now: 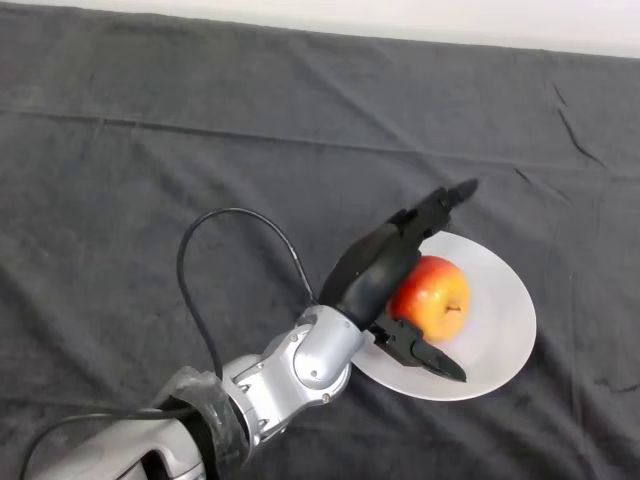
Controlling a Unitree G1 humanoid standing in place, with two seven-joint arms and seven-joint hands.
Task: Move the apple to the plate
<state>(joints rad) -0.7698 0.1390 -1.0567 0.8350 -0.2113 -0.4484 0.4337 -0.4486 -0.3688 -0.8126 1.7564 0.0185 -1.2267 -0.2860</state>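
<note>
Silver-grey and nearest the lens, the left arm (290, 375) reaches in from the lower left; its black hand (375, 270) is spread wide, thumb and fingers straight on either side of the single red-yellow apple (435, 297), which sits on the one white plate (500, 345). Firm, smooth and moderately heavy, the apple looks best grasped around its widest middle.

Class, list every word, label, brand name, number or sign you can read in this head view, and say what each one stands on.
None: no readable text shows anywhere in this view.
The apple carries no sticker on its visible side.
The plate is plain white.
The left hand and the dark cloth show no markings.
</note>
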